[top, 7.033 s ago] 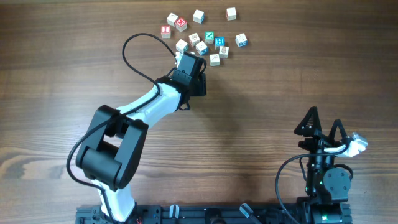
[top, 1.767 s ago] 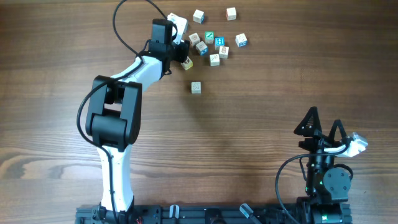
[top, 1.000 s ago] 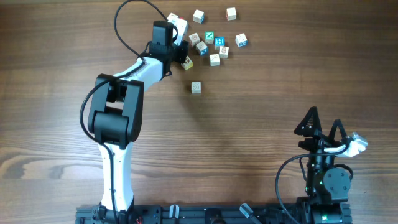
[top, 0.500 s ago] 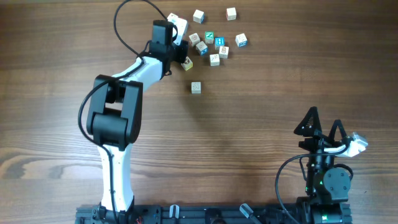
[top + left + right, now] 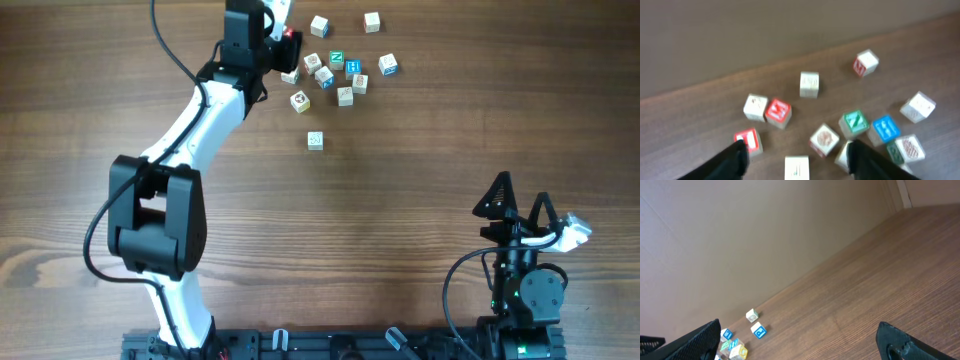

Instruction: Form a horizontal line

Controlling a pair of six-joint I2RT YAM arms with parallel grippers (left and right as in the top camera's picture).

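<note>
No row of three touching cubes shows. In the left wrist view a pale cube [image 5: 755, 107] and a red M cube [image 5: 778, 111] touch side by side. A red-faced cube [image 5: 748, 141] lies near my left finger, and a white cube [image 5: 797, 167] lies between the fingers. My left gripper [image 5: 796, 150] is open and empty above the table, and it is at the far edge in the overhead view [image 5: 278, 42]. A single pale cube [image 5: 315, 140] lies apart, nearer the middle. My right gripper [image 5: 518, 205] is open and empty at the near right.
Loose cubes are scattered at the far side: a green one [image 5: 337, 59], blue ones [image 5: 352, 67] [image 5: 388, 64], pale ones [image 5: 319, 25] [image 5: 372, 20] and a yellowish one [image 5: 300, 100]. The right wrist view shows a blue cube [image 5: 758, 330] far off, with bare wood between.
My left arm has stretched toward the far edge, and the gripper has moved up past the cluster's left side. The yellowish cube is now uncovered. The right arm has not moved.
</note>
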